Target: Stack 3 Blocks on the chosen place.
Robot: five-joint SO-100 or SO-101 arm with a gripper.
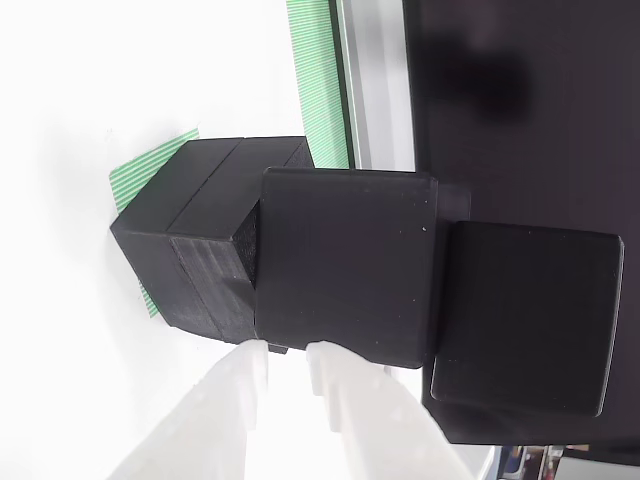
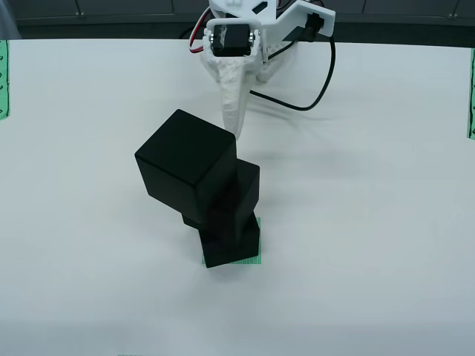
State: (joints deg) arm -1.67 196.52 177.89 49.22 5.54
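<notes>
White plastic two-finger hand [image 1: 288,352]: fingers parted with bare white between them, gripping nothing, tips just beside the pile in the view that rides on the hand; from above, hangs tip-down just behind it. Three matte black cubes with rounded edges already piled on the white desk [image 2: 371,222], over the flat green square patch with fine white stripes [image 2: 253,260]. Bottom cube [image 2: 231,245] on the patch, with just a sliver of green showing at its near edge. Middle cube [image 2: 243,187] on that, twisted a little. Top cube [image 2: 185,167] twisted again and seemingly hanging out to the left in the view from above, though possibly exaggerated by perspective. Probably rigid and light, with no give under the fingers and no risk of crushing; plain matte faces, so likely fair friction. Best taken on two opposite flat faces at mid-height, fingers square to them, never across a corner or a rounded edge. For any straightening, better to grip the top cube alone and lift straight up. A pile this skewed would likely topple at a sideways nudge.
</notes>
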